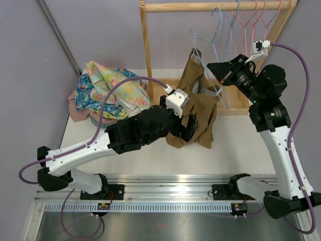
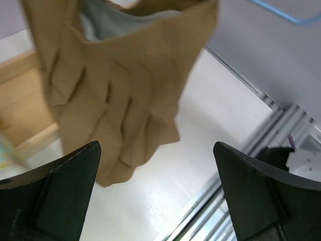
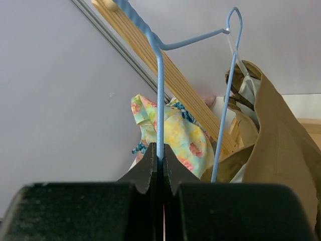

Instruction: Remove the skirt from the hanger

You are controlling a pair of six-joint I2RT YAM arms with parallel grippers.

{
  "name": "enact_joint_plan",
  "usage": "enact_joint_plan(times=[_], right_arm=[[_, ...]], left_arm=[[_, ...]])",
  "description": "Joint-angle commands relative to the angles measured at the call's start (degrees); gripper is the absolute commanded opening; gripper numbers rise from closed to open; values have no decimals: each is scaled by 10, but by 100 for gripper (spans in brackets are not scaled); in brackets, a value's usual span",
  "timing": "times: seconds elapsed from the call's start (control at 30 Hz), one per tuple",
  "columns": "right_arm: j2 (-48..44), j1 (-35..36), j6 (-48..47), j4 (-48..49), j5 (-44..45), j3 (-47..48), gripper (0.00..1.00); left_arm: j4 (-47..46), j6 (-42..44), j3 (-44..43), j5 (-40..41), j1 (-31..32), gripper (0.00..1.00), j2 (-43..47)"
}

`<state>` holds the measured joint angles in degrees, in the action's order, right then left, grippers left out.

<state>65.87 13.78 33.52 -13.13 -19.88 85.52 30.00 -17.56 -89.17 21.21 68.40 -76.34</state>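
Skirt: I see the tan pleated cloth skirt [image 1: 198, 108] hanging on the light blue wire hanger [image 1: 224, 98], just in front of the wooden clothes rack [image 1: 147, 60]. I cannot tell whether its hem touches the white surface [image 1: 150, 155].
Right end effector [image 3: 159, 150]: pinched tight on the hanger's straight wire, with the skirt just beside it.
Left end effector [image 2: 155, 150]: jaws wide apart and gripping nothing; the skirt's pleats hang ahead of the gap.
Edges: the hem is uneven, with one corner lower than the others.
Open room: white surface shows between the hem and the metal rail [image 1: 165, 183]. The pile of floral cloths [image 1: 108, 90] lies left of the rack's post, apart from the skirt.
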Motion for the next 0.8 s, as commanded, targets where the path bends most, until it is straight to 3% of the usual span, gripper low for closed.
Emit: enact_joint_plan(times=[0.0,0.27,0.57,0.63,0.77], right_arm=[[-69,3,34,97,26,-6,0],[-156,3,106,51,38,-10,0],[-212,3,167,53,53,-42,0],[-224,3,178,66,56,-52,0],[-246,3,202,102,58,-90,0]], left_arm=[[-164,8,43,-22,31,99,8],[-293,24,73,-29,70,99,-36],[-373,17,49,-112,72,93,-79],[-384,17,43,-120,72,88,-93],[-410,16,29,-144,72,56,-110]])
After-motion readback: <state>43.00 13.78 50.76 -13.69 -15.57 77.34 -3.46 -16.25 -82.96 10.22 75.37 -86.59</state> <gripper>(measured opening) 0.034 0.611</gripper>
